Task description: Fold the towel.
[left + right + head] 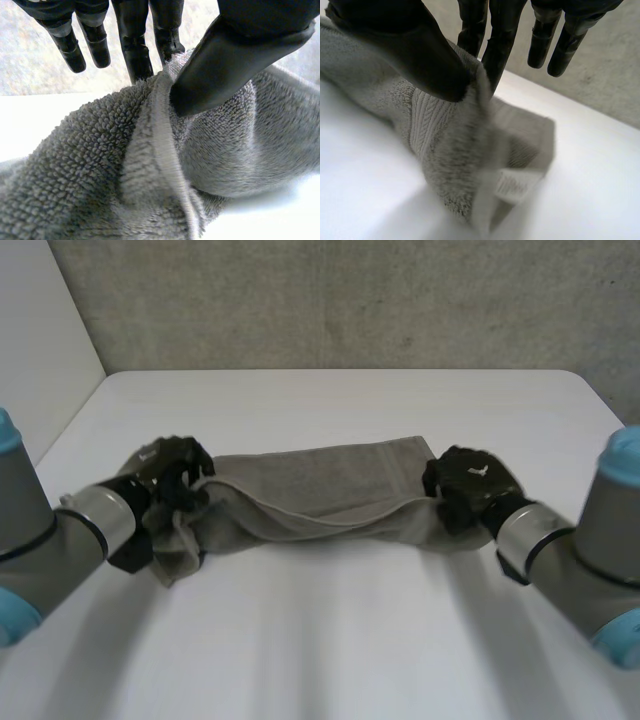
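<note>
Grey towel (pixel 320 485) stretched across the white table (pixel 320 640), one hand pinching each end.

The table fills the head view, and the towel lies across its middle as a long, partly doubled band, its near layer sagging between the two arms. The towel's left end is bunched and lifted in the left hand (pixel 170 475). In the left wrist view, that hand's thumb (pixel 225 65) presses a hemmed ridge of cloth against the fingers (pixel 137 55) behind it, while the outer fingers hang clear. The right hand (pixel 470 485) has the towel's right end. In the right wrist view its thumb (pixel 420 55) and nearest fingers clamp the edge, and the corner droops to the table below.
</note>
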